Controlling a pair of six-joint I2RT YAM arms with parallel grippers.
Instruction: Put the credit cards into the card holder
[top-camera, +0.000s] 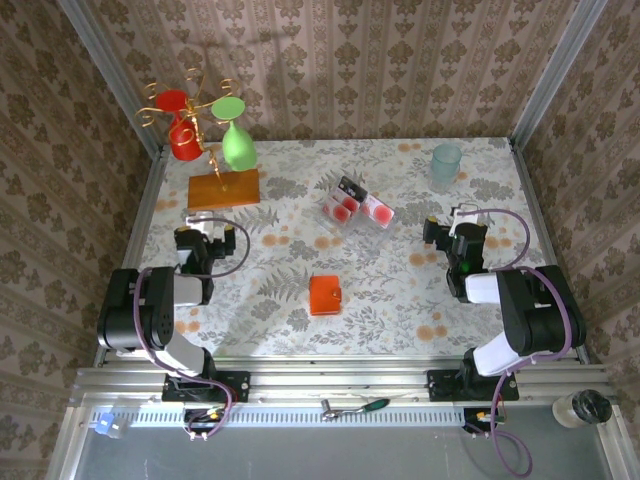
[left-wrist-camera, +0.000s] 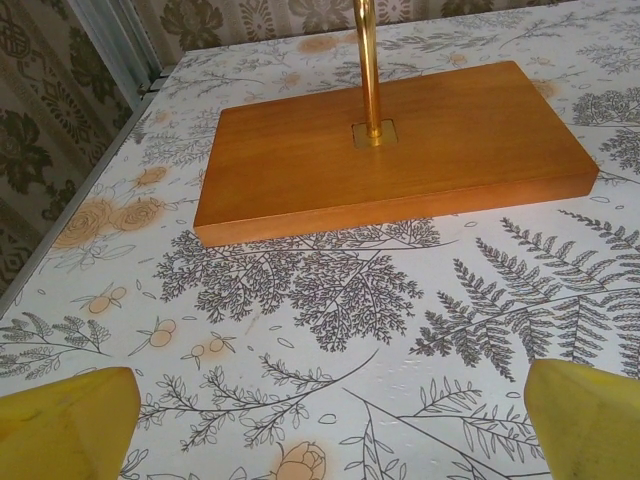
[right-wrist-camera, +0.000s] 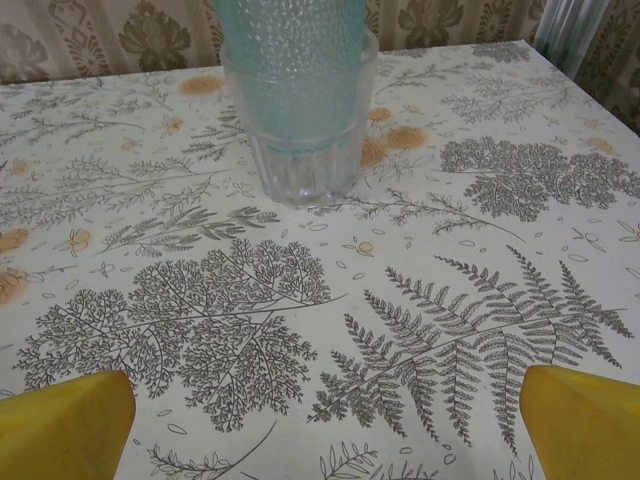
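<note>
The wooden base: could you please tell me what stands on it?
A gold rod rises from a socket in the middle of the wooden base, carrying a red cup and green glass. The table beneath is covered.

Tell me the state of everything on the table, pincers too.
card holder: closed, flat on the table
credit cards: in a clear stand, outside the holder
left pincer: open, empty
right pincer: open, empty
stacked tumblers: upright, nested
red cup: hanging on stand
green cup: hanging on stand

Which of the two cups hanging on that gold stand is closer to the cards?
The green cup, hanging to the right of the red cup.
</note>
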